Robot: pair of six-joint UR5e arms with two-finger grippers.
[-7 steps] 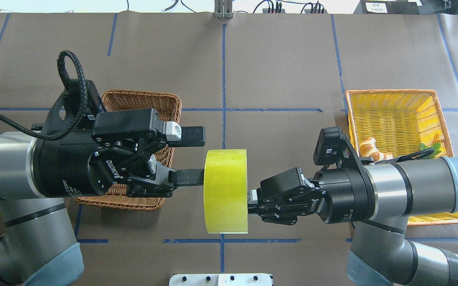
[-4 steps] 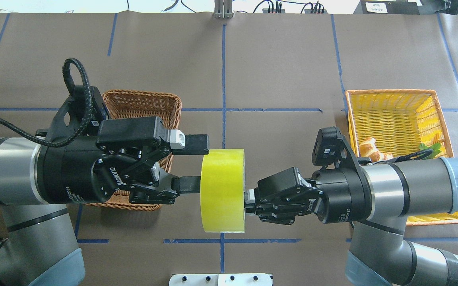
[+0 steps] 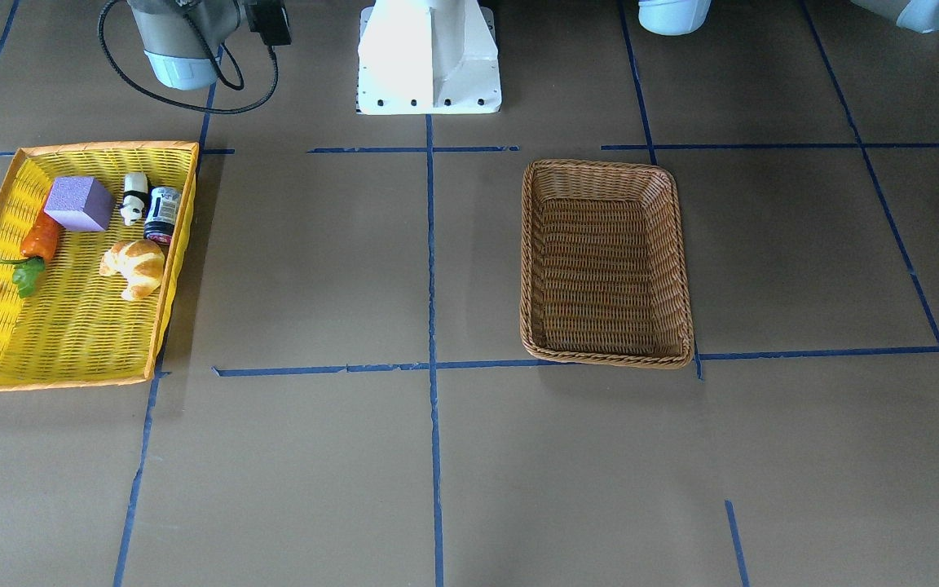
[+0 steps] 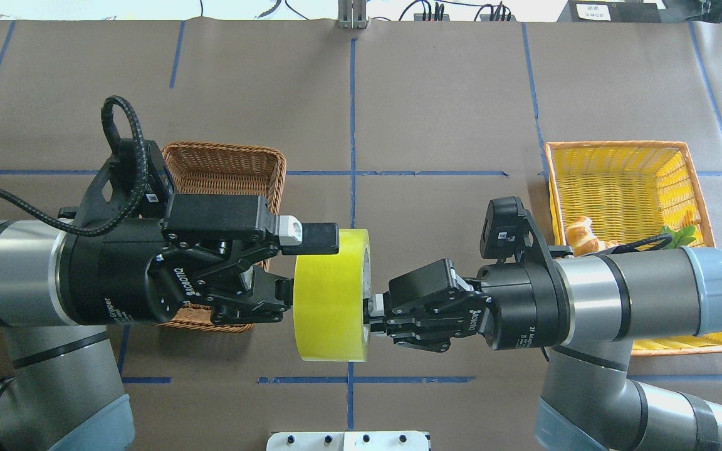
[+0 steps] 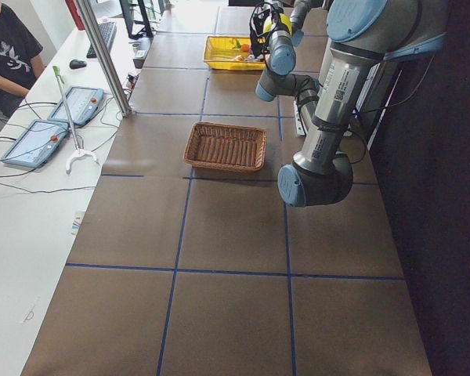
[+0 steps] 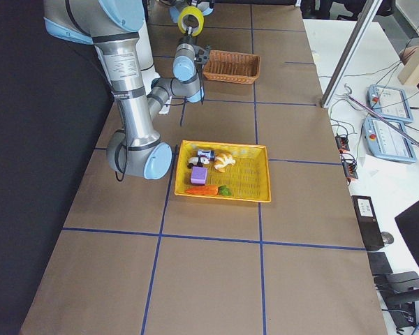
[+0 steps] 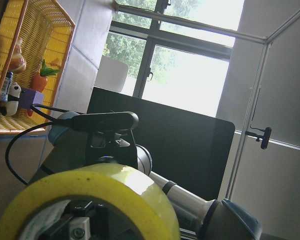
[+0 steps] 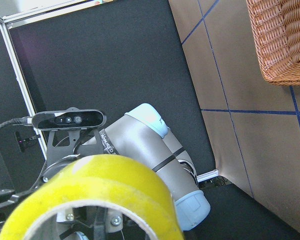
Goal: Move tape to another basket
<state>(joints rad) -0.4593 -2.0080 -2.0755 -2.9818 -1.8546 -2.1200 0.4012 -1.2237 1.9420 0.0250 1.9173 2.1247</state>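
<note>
Since a second ago: the wide roll of translucent yellow-green tape [image 4: 329,294] has been shifted further toward the robot's left. The gap to the left tool [image 4: 312,264] has been closed up. Its black fingers were stopped short of the roll before; now the near wall is straddled by them.

Left tool: fingers are held slightly narrower than a second ago but visibly apart. One is laid across the roll's outer face, the other is tucked behind its left side. Whether the wall is actually pinched can't be told.

Right tool [image 4: 370,311]: clamped onto the tape from the opposite side, fingers drawn close together.

Tape: held on edge in the air between both tools, over the brown paper-covered worktop [image 3: 315,269]. It's near the rectangular brown woven wicker basket [image 3: 605,166], not in it.

Overhead view: the only one where both tools are seen properly. The brown basket is half covered there by the left tool.

Front-facing view: the brown basket is seen whole. The bright yellow basket with the orange rim [image 3: 70,326] is seen with a purple foam cube [image 3: 78,204], a croissant [image 3: 135,265], an orange carrot [image 3: 39,239], a little panda figure [image 3: 134,198] and a small dark can [image 3: 163,214]. Overhead, only the croissant and a green leaf are shown past the right arm.

Wrist views: the tape is shown as a yellow ring along the bottom edge of each. A corner of the brown basket is caught by the right one only.

Side views: the tape is shown tiny, high above the worktop.
</note>
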